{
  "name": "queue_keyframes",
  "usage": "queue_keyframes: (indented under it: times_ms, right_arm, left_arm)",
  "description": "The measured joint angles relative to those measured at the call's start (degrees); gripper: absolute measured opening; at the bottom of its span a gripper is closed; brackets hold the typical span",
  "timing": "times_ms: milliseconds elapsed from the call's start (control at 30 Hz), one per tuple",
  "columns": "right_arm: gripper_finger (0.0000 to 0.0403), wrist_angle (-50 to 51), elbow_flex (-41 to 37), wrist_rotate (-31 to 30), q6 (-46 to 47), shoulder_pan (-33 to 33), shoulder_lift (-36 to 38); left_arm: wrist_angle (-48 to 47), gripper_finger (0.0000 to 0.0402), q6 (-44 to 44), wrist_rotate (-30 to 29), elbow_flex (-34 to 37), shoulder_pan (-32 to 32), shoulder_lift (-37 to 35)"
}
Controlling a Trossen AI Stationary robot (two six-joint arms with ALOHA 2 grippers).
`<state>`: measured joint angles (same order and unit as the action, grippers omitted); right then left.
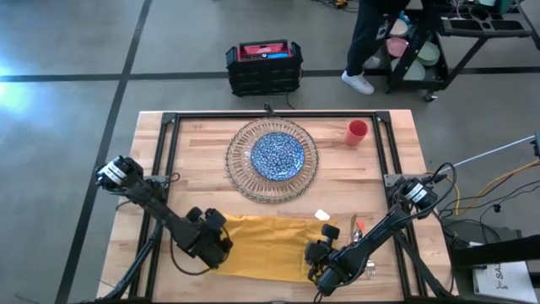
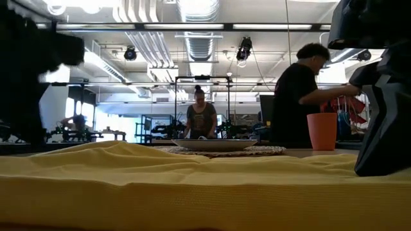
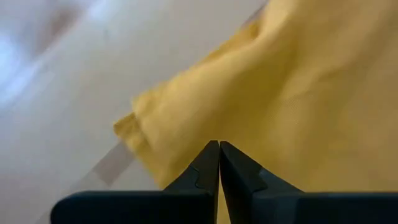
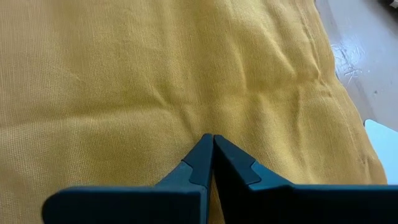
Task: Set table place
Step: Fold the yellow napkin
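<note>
Orange-handled cutlery (image 1: 355,226) is showing too small to tell pieces apart, right arm partly covering it. Yellow napkin (image 2: 192,186) is hiding the near table in low view.

No lettering is showing legibly anywhere around the table (image 1: 211,181); the partial white label at the floor box (image 1: 506,277) beside it is reading too small to make out.

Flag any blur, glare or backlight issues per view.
Low view: bright ceiling lights backlight the scene, so both arms read as black shapes; the yellow napkin up close is soft. Left wrist view: table blurred, pale glare at one corner. Right wrist view: napkin weave sharp. High view: window glare on the floor, table evenly lit.
</note>
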<state>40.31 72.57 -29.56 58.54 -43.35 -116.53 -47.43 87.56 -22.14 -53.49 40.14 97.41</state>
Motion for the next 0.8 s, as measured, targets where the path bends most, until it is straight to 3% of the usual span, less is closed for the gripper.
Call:
queue_keyframes:
  times_ms: [233,467,800]
  right_arm:
    - [0.0,0.01,0.13,0.03,-0.67,0.37,-0.02]
    - [0.0,-0.09,0.12,-0.48,-0.68,0.69,-0.07]
    - [0.0,-0.06,0.02,-0.71,-0.48,0.74,-0.06]
  left_arm:
    - [4.31,0.0,4.96,8.35,6.48,0.99,-1.4]
    - [-4.55,0.0,6.21,12.44,3.53,2.18,-5.8]
    - [-0.23,0.0,3.65,-0.2,-2.61,3.23,-9.52]
